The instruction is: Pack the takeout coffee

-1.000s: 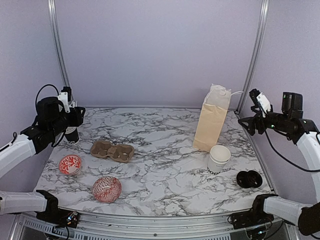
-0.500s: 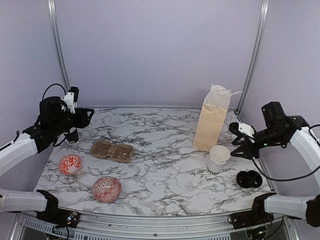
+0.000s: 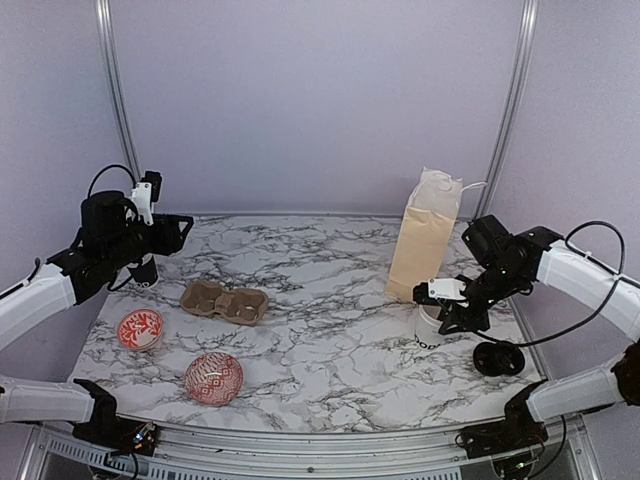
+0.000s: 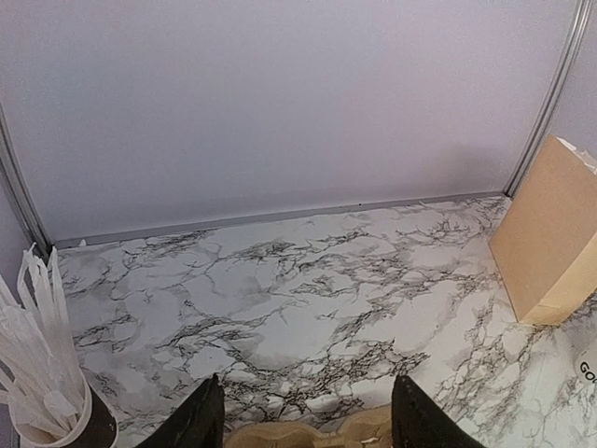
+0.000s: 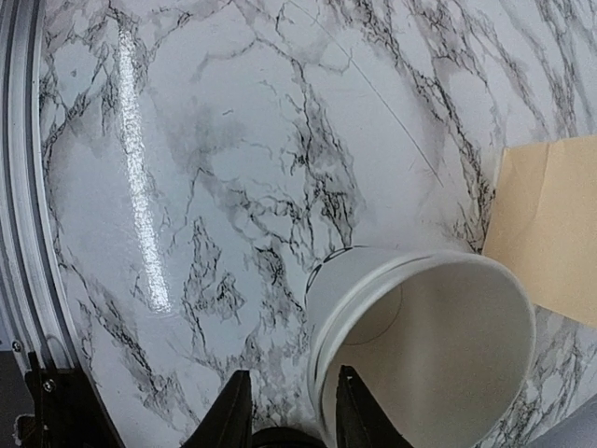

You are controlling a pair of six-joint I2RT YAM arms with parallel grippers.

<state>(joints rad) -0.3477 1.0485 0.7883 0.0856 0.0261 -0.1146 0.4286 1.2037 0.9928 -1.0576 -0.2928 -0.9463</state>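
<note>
Cup [image 5: 438, 336] stands upright, mouth up; carrier [image 3: 224, 301] lies lengthwise left-right.

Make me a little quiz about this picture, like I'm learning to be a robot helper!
1. True or false: the white cup under the right tool has its black lid on.
2. Pick one: what is the left tool holding? A) nothing B) a spoon C) a banana
3. How many red-and-white bowls can you count?

Key:
1. False. The lid lies beside the cup, and the cup is open on top.
2. A
3. Two
</note>
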